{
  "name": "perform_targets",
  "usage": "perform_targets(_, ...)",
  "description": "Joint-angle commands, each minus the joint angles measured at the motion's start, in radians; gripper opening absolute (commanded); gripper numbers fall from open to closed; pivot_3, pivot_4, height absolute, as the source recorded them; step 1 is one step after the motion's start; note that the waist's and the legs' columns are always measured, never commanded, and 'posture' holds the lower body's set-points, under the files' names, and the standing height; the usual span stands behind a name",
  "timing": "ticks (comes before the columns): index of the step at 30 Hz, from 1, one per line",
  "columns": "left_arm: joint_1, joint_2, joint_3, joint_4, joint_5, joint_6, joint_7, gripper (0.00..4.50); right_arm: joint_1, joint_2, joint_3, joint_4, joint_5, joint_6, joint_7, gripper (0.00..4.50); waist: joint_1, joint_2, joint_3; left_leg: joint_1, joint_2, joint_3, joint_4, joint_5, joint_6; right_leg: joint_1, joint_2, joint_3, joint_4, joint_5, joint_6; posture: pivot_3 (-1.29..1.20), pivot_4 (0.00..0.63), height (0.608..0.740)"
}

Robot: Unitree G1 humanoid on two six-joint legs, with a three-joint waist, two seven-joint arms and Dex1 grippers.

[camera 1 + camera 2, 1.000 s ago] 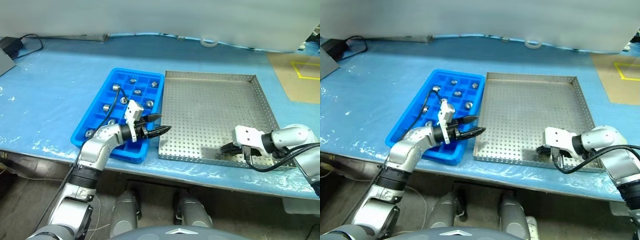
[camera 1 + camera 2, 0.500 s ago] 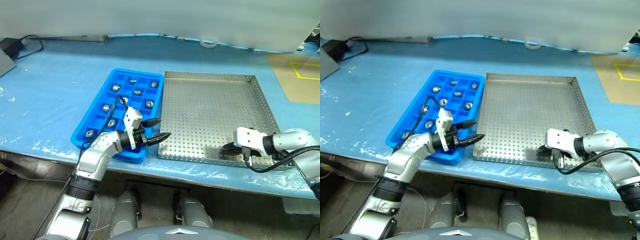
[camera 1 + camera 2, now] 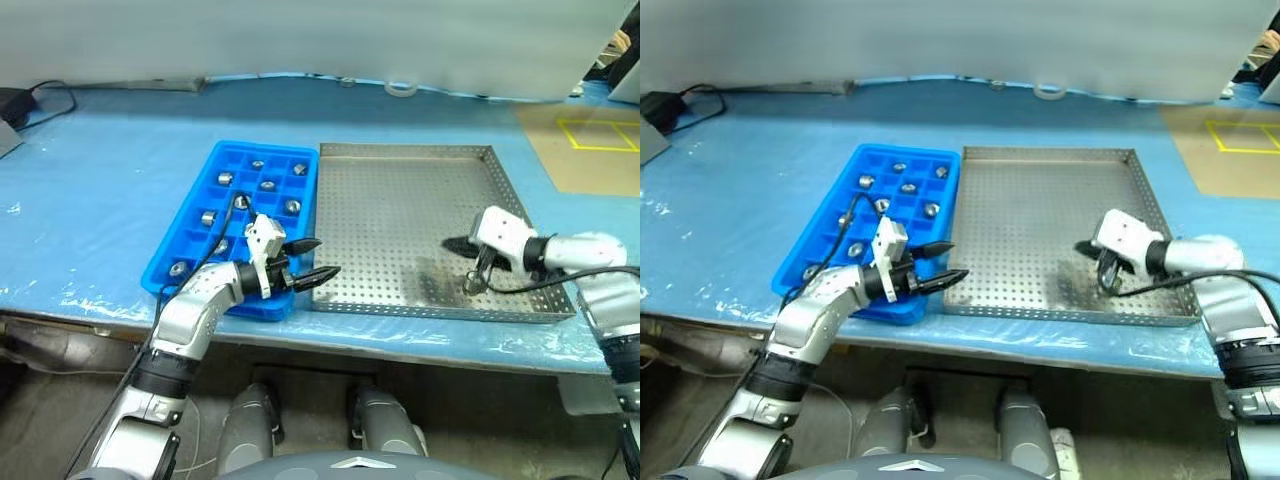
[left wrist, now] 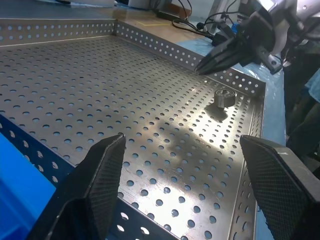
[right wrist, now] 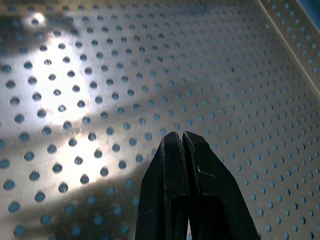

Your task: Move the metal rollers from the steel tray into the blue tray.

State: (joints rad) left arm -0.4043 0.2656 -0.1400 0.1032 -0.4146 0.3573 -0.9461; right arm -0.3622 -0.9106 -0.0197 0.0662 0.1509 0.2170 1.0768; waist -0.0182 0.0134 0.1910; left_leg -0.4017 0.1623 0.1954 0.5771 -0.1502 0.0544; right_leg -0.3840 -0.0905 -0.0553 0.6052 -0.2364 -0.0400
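The steel tray [image 3: 400, 151] lies to the right of the blue tray [image 3: 265, 147] on the blue-covered table. One metal roller [image 3: 472, 285] rests on the steel tray's floor near its front rim; the left wrist view shows the same roller [image 4: 225, 96]. Several more rollers [image 3: 267, 185] sit in the blue tray's compartments. My right gripper [image 3: 447, 243] hovers shut and empty just above the steel tray, a little beyond the loose roller. My left gripper [image 3: 322, 258] is open and empty at the front seam between the two trays, pointing right.
A white tape ring [image 3: 400, 88] lies at the table's back edge. A dark cable [image 3: 45, 93] runs at the far left. A brown board with yellow lines [image 3: 585, 150] lies to the right of the steel tray. The table's front edge runs just before both trays.
My right gripper has lifted from the steel tray's front rim and moved farther in, leaving the roller in the open. The left gripper has stayed put. The camera has shifted slightly.
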Motion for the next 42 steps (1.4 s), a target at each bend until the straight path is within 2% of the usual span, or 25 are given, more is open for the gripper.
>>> perform_targets(1, -0.054, -0.008, 0.014, 0.099, 0.004, -0.030, -0.029, 3.88, -0.044, -0.025, -0.052, -0.045, 0.068, 0.118, 0.013, 0.02, 0.006, 0.000, 0.000, 0.000, 0.000, 0.000, 0.000, 0.000, 0.000, 0.000, 0.000, 0.000, 0.000, 0.000, 0.000, -0.25, 0.150, 0.740)
perform_targets(4, -0.092, -0.016, 0.022, 0.170, 0.011, -0.057, -0.046, 3.88, -0.056, -0.053, -0.062, -0.047, 0.087, 0.147, 0.042, 0.02, 0.009, 0.000, -0.001, -0.001, 0.000, 0.004, 0.000, -0.002, 0.003, 0.000, 0.000, 0.002, 0.000, 0.005, -0.008, -0.25, 0.150, 0.740)
perform_targets(10, 0.008, -0.019, 0.000, -0.002, 0.002, -0.018, -0.013, 3.88, -0.046, -0.131, -0.072, -0.071, 0.111, 0.169, 0.110, 0.02, 0.007, 0.002, -0.002, -0.005, 0.001, 0.006, 0.000, -0.009, 0.008, -0.004, -0.001, 0.002, 0.001, 0.004, -0.006, -0.26, 0.150, 0.740)
perform_targets(13, 0.019, -0.018, -0.002, -0.024, 0.004, -0.012, -0.006, 3.88, -0.008, -0.172, -0.090, -0.054, 0.081, 0.099, 0.121, 0.65, 0.012, 0.002, -0.002, -0.009, 0.003, 0.006, -0.001, -0.010, 0.008, -0.008, 0.000, 0.000, 0.001, 0.003, -0.006, -0.26, 0.150, 0.740)
perform_targets(15, 0.023, -0.018, -0.004, -0.033, 0.005, -0.010, -0.001, 3.88, 0.045, -0.200, -0.120, -0.038, 0.089, 0.087, 0.143, 1.26, 0.020, 0.002, -0.002, -0.010, 0.003, 0.007, -0.001, -0.011, 0.008, -0.008, 0.000, 0.000, 0.001, 0.003, -0.005, -0.26, 0.150, 0.740)
perform_targets(19, 0.032, -0.019, -0.005, -0.042, 0.004, -0.005, 0.002, 3.88, 0.286, -0.290, -0.215, -0.174, 0.188, 0.214, 0.281, 2.65, 0.036, 0.002, -0.002, -0.009, 0.003, 0.008, 0.000, -0.011, 0.008, -0.006, 0.000, 0.000, -0.001, 0.002, -0.005, -0.27, 0.150, 0.740)
perform_targets(23, 0.034, -0.018, -0.009, -0.047, 0.000, 0.001, -0.001, 3.88, 0.381, -0.302, -0.242, -0.231, 0.187, 0.237, 0.268, 3.97, 0.027, 0.002, -0.002, -0.001, 0.003, 0.008, 0.000, -0.013, 0.005, -0.001, 0.000, 0.002, -0.001, 0.002, -0.004, -0.28, 0.150, 0.740)
perform_targets(26, 0.034, -0.017, -0.012, -0.048, -0.001, 0.003, -0.006, 3.88, 0.374, -0.292, -0.218, -0.225, 0.163, 0.236, 0.231, 3.97, 0.020, 0.002, -0.002, 0.001, 0.003, 0.008, 0.000, -0.012, 0.003, -0.001, 0.000, 0.002, -0.001, -0.002, 0.004, -0.28, 0.150, 0.740)
perform_targets(32, 0.042, -0.012, -0.011, -0.060, -0.002, 0.009, -0.009, 3.88, 0.316, -0.256, -0.170, -0.184, 0.130, 0.181, 0.183, 3.97, 0.016, 0.002, -0.002, 0.000, 0.001, 0.008, 0.001, -0.012, 0.003, 0.000, -0.001, 0.003, -0.001, -0.002, 0.003, -0.28, 0.150, 0.740)
perform_targets(36, 0.053, -0.008, -0.010, -0.076, -0.003, 0.016, -0.002, 3.88, 0.310, -0.250, -0.138, -0.155, 0.108, 0.149, 0.181, 3.97, 0.018, 0.003, -0.003, -0.003, 0.001, 0.008, 0.000, -0.013, 0.004, -0.002, -0.001, 0.003, -0.001, 0.001, -0.003, -0.27, 0.150, 0.740)
perform_targets(42, 0.068, -0.005, -0.011, -0.102, -0.004, 0.028, 0.008, 3.88, 0.324, -0.266, -0.099, -0.017, 0.039, 0.055, 0.192, 3.97, 0.016, 0.003, -0.003, -0.004, 0.001, 0.008, 0.000, -0.014, 0.005, -0.002, -0.001, 0.003, -0.002, 0.001, -0.001, -0.26, 0.150, 0.740)
